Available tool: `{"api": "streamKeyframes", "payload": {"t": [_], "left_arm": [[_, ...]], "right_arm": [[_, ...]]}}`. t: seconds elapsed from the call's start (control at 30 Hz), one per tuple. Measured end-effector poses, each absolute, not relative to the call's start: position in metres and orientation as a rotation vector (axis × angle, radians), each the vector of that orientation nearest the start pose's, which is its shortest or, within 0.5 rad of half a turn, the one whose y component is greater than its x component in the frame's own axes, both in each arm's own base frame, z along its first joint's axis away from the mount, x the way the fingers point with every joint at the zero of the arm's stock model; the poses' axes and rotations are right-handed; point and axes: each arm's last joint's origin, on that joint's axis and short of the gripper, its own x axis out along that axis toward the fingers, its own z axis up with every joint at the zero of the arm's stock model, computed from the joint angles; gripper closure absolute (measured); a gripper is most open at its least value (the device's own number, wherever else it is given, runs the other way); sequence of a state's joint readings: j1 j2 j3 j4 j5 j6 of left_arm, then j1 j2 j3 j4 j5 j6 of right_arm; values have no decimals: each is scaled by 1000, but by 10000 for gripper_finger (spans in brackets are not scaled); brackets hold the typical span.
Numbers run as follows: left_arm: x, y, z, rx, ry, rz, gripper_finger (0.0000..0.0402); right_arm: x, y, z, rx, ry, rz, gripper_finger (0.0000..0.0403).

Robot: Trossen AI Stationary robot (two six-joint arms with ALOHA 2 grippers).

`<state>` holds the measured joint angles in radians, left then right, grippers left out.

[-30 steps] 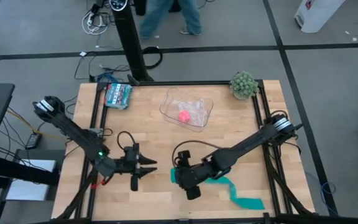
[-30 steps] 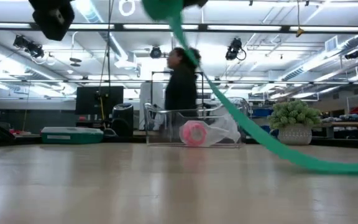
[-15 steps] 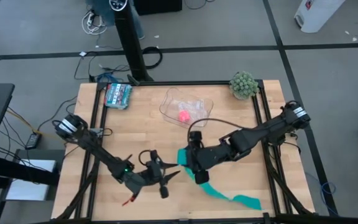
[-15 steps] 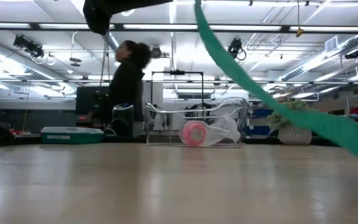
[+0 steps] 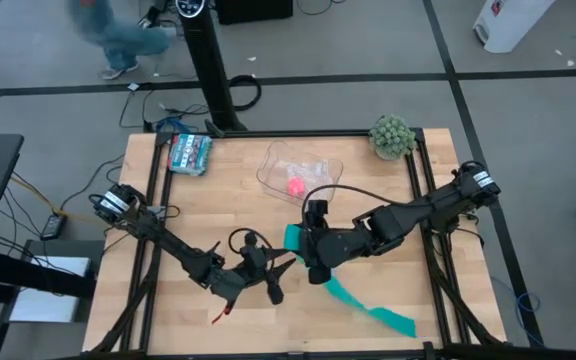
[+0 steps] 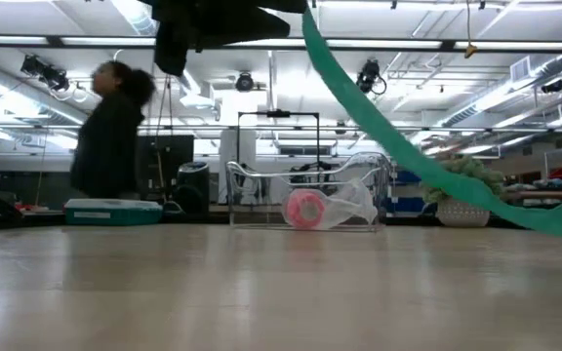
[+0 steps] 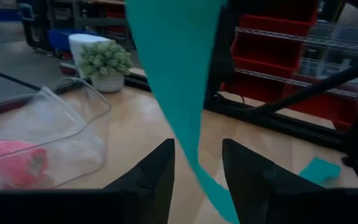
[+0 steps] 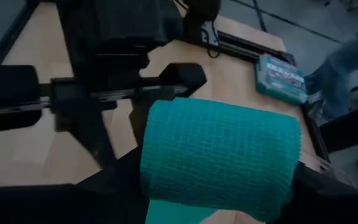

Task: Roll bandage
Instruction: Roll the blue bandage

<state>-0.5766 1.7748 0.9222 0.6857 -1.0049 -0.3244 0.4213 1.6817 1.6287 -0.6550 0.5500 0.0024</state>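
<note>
The bandage is a teal band, partly wound into a roll (image 8: 219, 155) and held above the table's middle by my right gripper (image 5: 305, 250). Its unrolled strip (image 5: 343, 292) slants down from the roll, and its tail end (image 5: 396, 322) lies on the table near the front edge. In the low view the strip (image 6: 388, 127) crosses from the top to the right. My left gripper (image 5: 280, 280) is open just left of the roll. In the left wrist view its fingers (image 7: 157, 180) stand on either side of the hanging strip (image 7: 185, 106). My right gripper pinches the roll between its two fingers, one on each end of the roll (image 8: 149, 163), so the roll lies across the gap. The fingers come from the table's right side, slanting down. The roll is lifted clear, with the strip hanging from it to the table.
A clear plastic container (image 5: 323, 170) with a pink roll (image 5: 295, 186) stands at the far middle. A teal packet (image 5: 190, 152) lies at the far left and a small plant (image 5: 392, 135) at the far right corner. A person (image 6: 110, 136) walks beyond the table.
My right gripper has risen and gone toward the far edge with the roll. This has lifted more of the strip off the table; its tail end has stayed down. My left gripper has swung toward the table's right, up to the hanging strip.
</note>
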Motion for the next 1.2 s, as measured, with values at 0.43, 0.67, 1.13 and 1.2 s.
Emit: {"api": "streamKeyframes", "payload": {"t": [0.43,0.67,1.13,1.2], "left_arm": [[328,-158,203,-207,51,453,243],[328,-157,203,-150,65,452,293],[321,-167,200,-62,101,458,397],[319,-169,200,-45,109,466,398]], "right_arm": [[348,139,361,-286,521,-122,170],[344,141,357,-291,564,-120,177],[320,138,365,-272,645,-128,178],[315,136,367,-261,658,-135,176]]}}
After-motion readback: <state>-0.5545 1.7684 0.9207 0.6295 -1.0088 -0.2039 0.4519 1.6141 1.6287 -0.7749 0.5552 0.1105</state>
